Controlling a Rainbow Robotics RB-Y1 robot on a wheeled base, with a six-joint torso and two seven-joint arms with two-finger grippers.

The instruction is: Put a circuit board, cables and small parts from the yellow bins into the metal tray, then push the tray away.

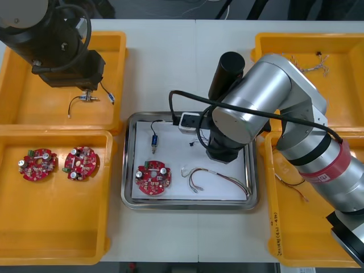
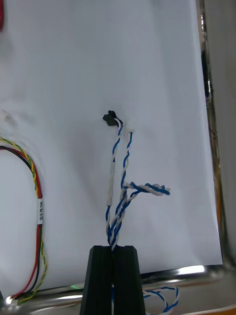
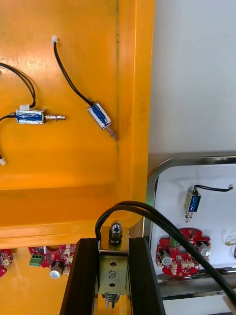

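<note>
Far left: the left arm sits over the far-left yellow plastic bin (image 1: 23, 85). left gripper (image 3: 113, 244) hangs above that bin's near wall, fingers closed on a small metal part. Two small metal parts with blue bodies and black leads (image 3: 30, 116) (image 3: 101, 117) lie on the bin floor, the second close to the right wall.

The near-left yellow bin (image 1: 57, 222) has two round red circuit boards (image 1: 37, 164) (image 1: 81, 162) at its far end. The rest of its floor is bare.

Centre: the shiny metal tray with a white inside (image 1: 128, 170) has its left rim just beside the near-left bin. Inside it, left to right:
- a blue-bodied metal part on a black lead (image 1: 154, 141)
- a third red circuit board (image 1: 153, 177)
- a red and yellow cable (image 1: 216, 179), which runs near the near rim

There is bare table on the tray's near side. On the far side a table strip runs between the far bins.

right gripper (image 2: 114, 248) is at the tray's right rim, closed tight on the twisted blue and white cable (image 2: 120, 197). The cable lies on the white floor, well apart from the red and yellow one, with bare floor around it. Its tail hangs over the rim.

Right: the far-right yellow bin (image 1: 347, 102) and near-right yellow bin (image 1: 284, 239) flank the right arm.
</note>
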